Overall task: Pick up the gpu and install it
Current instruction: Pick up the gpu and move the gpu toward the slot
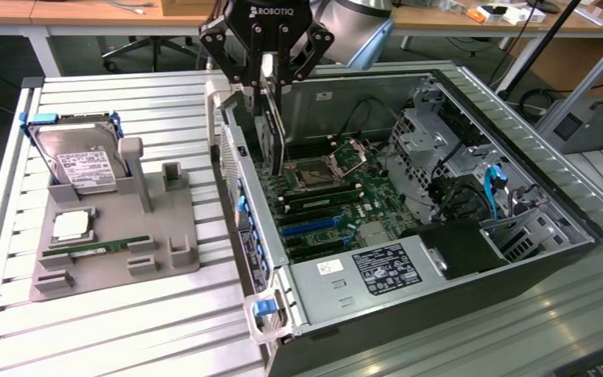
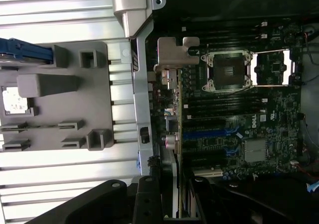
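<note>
My gripper is shut on the gpu, a thin dark card that hangs on edge from the fingers with its silver-grey bracket on the side of the case's rear wall. The card hovers inside the open computer case, over the motherboard beside the CPU socket. In the wrist view the gpu is seen edge-on, its bent bracket tab farthest from the gripper, above the row of expansion slots.
On the exterior view's left a grey fixture holds a hard drive, a CPU chip and a memory stick. The case's rear wall stands close to the card. Cables and drive cages fill the case's far side.
</note>
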Controlling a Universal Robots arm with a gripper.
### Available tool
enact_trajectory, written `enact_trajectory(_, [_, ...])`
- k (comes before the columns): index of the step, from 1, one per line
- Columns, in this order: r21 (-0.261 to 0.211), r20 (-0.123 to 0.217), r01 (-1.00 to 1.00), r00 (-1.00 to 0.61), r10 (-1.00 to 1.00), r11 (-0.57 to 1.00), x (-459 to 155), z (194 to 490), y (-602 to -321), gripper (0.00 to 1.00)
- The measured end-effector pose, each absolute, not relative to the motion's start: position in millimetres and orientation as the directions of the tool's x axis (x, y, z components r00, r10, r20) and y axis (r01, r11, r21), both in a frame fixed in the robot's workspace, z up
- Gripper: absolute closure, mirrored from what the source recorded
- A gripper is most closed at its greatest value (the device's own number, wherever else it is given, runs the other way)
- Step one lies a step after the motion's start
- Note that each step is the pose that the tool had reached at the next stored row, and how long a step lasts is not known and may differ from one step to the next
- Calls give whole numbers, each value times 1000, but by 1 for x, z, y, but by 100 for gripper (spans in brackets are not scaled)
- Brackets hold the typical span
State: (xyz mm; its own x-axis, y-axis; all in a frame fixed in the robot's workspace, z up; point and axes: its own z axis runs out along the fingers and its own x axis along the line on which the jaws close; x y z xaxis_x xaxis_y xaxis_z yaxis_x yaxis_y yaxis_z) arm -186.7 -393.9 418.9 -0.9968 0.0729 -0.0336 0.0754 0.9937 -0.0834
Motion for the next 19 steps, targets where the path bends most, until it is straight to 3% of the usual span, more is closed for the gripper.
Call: enact_trajectory(19, [-87,-34,75,-997,73,993,-172,419,-394,73])
